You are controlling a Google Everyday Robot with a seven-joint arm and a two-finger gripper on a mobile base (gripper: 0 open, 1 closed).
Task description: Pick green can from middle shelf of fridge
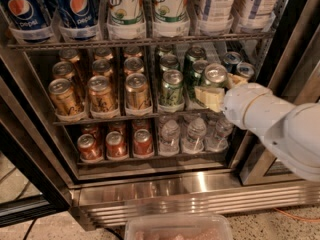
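while the pincer holds a green can at the middle shelf

camera view: as i look into the open fridge (pixel 200 189), my pincer (pixel 222 89) is reaching in from the right on the end of the white arm (pixel 280 124), at the height of the middle shelf (pixel 105 119). it is closed, with the green can (pixel 215 75) between its two pale pads: one pad (pixel 209 98) sits low against the can's front left side, the other (pixel 236 80) shows just right of the can's silver top. the pads press on the can. the can is upright at the front of its lane.

just left of the pincer, in the next lane, another green can (pixel 171 86) stands upright, with more green cans in line behind it. further left of the pincer are three lanes of gold cans (pixel 100 91). right behind the pincer, deeper in the shelf, i see blue-and-silver cans (pixel 232 61).

above the pincer, the upper rack holds pepsi bottles (pixel 30 9) far to the left and 7up bottles (pixel 125 4) nearer. below the pincer stand small water bottles (pixel 195 134), and down to its left red cans (pixel 115 144). well below, at the bottom edge, is a clear plastic container (pixel 177 226) in front of the ribbed steel base.
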